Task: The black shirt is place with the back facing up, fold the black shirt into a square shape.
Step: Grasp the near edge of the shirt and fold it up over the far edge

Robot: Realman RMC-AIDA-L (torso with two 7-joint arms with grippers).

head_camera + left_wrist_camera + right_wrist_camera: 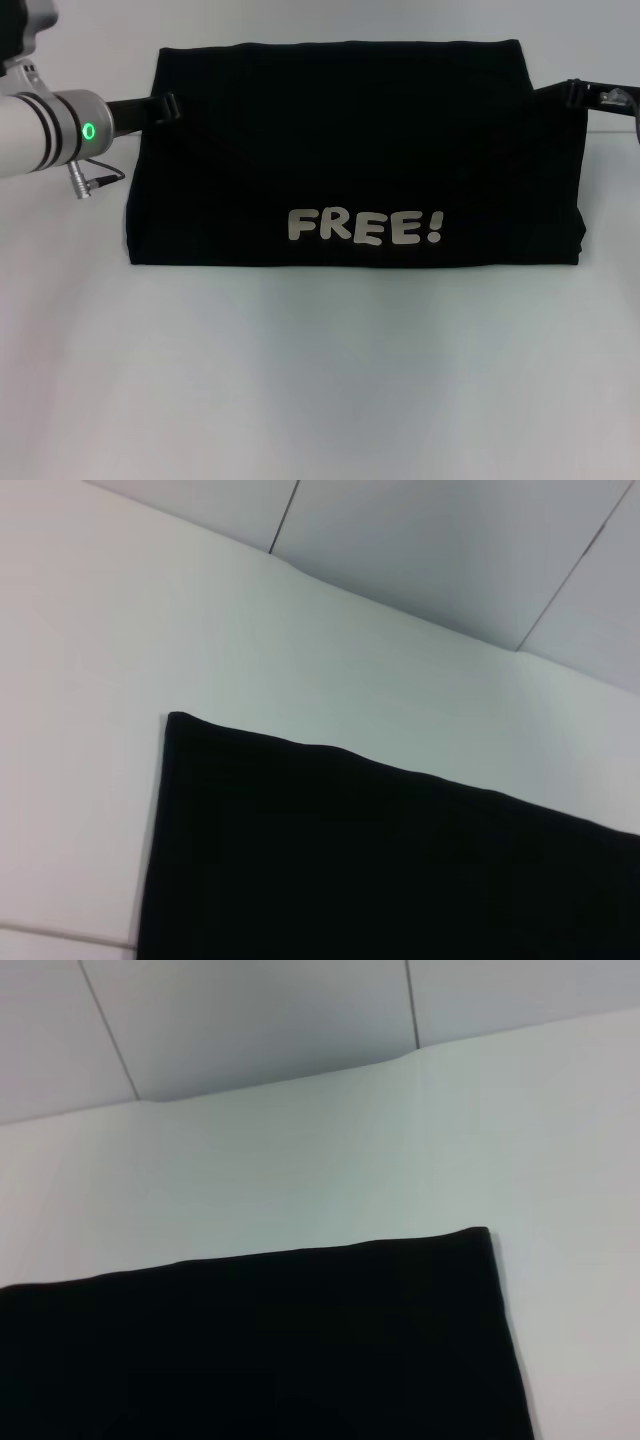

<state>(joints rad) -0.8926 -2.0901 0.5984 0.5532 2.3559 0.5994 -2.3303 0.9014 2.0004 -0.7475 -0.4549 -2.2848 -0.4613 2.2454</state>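
Observation:
The black shirt is held partly off the white table as a wide folded rectangle. Its off-white "FREE!" lettering faces up near the front edge. My left gripper is at the shirt's left edge near the far corner. My right gripper is at the shirt's right edge near the far corner. The left wrist view shows one far corner of the shirt on the table. The right wrist view shows the other far corner. Neither wrist view shows any fingers.
The left arm's silver forearm with a green light and a cable reaches in from the left. A grey panelled wall rises behind the table's far edge, also seen in the right wrist view.

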